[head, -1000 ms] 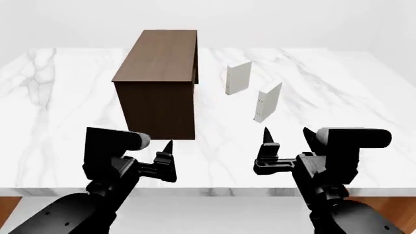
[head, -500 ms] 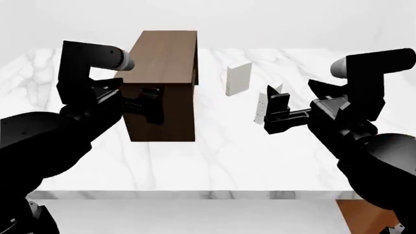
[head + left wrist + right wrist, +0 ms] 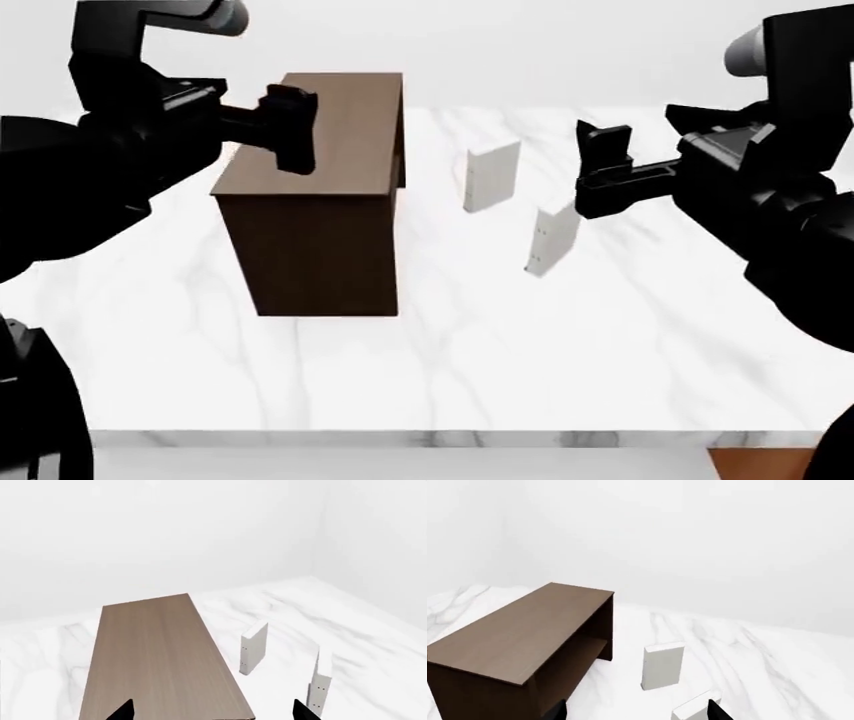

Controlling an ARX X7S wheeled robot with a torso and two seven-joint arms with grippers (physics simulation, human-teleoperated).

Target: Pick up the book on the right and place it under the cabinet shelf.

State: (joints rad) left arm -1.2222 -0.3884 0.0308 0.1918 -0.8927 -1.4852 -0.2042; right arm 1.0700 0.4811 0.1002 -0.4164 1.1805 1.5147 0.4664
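Progress so far is basically zero. The cabinet shelf [image 3: 320, 190] sits untouched on the marble counter [image 3: 441, 350], directly below and ahead of the left claw [image 3: 287, 128], which hangs over its flat top holding nothing. The thicker white book [image 3: 491, 176] stands between the two claws, farther back. The thin book [image 3: 549, 240] stands upright on the counter just below and slightly inboard of the right claw [image 3: 603, 170], apart from it, no contact yet. So grasp, carry and sliding it under the shelf are all left.

Hard to see: both claws look edge-on from the head. The wrist cams show only two dark tips each, well apart, so I'd say both are spread. The right wrist cam crops the thin book.
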